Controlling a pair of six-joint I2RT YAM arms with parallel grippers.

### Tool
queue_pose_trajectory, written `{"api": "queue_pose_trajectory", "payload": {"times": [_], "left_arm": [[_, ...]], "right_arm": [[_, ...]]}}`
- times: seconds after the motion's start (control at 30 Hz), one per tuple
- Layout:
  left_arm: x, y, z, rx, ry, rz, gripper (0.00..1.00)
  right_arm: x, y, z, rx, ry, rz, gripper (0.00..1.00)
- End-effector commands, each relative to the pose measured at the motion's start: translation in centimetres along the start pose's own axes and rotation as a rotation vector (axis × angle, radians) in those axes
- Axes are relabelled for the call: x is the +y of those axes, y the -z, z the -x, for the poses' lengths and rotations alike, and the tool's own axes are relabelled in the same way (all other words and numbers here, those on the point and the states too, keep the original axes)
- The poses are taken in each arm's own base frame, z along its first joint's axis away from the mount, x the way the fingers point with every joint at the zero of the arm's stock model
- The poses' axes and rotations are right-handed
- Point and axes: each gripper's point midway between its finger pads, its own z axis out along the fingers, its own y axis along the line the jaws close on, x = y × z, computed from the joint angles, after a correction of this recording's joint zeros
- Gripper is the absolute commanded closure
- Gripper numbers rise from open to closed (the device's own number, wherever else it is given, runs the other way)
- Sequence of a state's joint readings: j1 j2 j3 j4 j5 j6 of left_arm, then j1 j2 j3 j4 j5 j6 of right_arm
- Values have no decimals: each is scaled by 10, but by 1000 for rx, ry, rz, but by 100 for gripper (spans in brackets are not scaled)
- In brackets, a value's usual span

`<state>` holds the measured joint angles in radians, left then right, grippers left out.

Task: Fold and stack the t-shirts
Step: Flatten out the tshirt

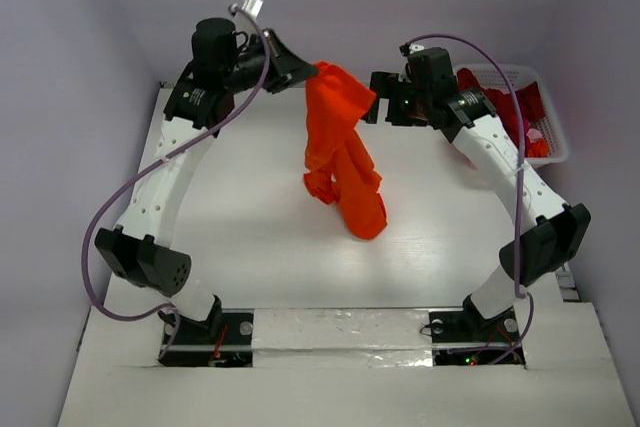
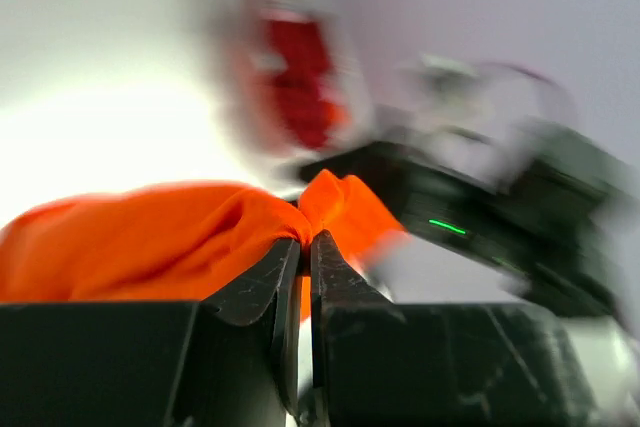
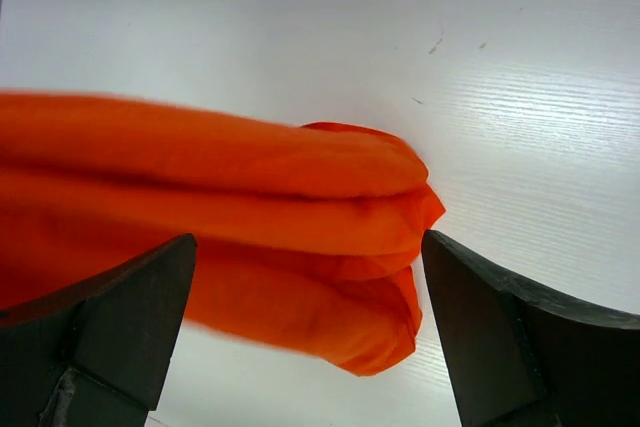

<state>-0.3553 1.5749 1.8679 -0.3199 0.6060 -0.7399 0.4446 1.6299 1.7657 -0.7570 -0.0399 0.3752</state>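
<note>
The white counter (image 1: 230,217) spreads below both end effectors. The left arm bends at a near elbow, rises away from its base and turns its wrist inward. The right arm mirrors it, its wrist aimed at the left one.

The orange shirt (image 1: 340,147) hangs as a bunched, twisted rope. Its long axis runs from the left end effector (image 1: 312,72) down and back toward the arm bases, with the lower end trailing slightly toward the right arm. I cannot tell whether that end rests on the counter.

A white basket (image 1: 555,137) sits behind the right end effector (image 1: 372,99), with dark red shirts (image 1: 520,107) inside.

The left end effector is pinched tight on the shirt's top corner. The right one gapes fully, empty, with a folded lobe of the shirt beyond its fingers.
</note>
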Motion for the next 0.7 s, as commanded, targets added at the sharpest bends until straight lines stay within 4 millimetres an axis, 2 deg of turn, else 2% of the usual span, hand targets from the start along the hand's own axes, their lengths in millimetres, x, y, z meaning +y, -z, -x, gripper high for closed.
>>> {"api": "queue_pose_trajectory", "payload": {"times": [0.0,0.03,0.1,0.13,0.2,0.23,0.3,0.33,0.37,0.4,0.43,0.47,0.53,0.67], "left_arm": [[99,40,5,-138,114,407,100],[138,51,-5,-150,156,511,100],[151,68,-15,-171,164,575,100],[175,76,-28,-168,182,652,100],[188,90,-37,-179,186,707,100],[211,99,-50,-173,213,768,100],[221,112,-55,-206,246,785,100],[234,116,-67,-196,269,809,93],[238,122,-71,-211,279,813,77],[236,125,-65,-236,278,807,77],[239,127,-72,-229,288,812,54],[237,132,-70,-247,289,810,30],[239,136,-72,-250,289,811,1],[238,147,-69,-269,283,830,1]], "right_arm": [[-1,18,18,-68,-2,-15,0],[-6,18,17,-75,-3,-42,0],[-7,19,17,-80,-1,-43,0],[-7,19,16,-79,2,-44,0],[-7,18,15,-73,2,-39,0],[-6,17,14,-70,2,-34,0],[-5,15,14,-67,-1,-29,0],[-5,14,15,-69,1,-28,0],[-4,14,16,-71,-1,-27,0],[-4,15,17,-73,-1,-26,0],[-4,14,17,-73,-1,-26,0],[-4,14,17,-70,1,-27,0],[-4,15,18,-71,5,-27,0],[4,14,13,-46,11,20,0]]}}
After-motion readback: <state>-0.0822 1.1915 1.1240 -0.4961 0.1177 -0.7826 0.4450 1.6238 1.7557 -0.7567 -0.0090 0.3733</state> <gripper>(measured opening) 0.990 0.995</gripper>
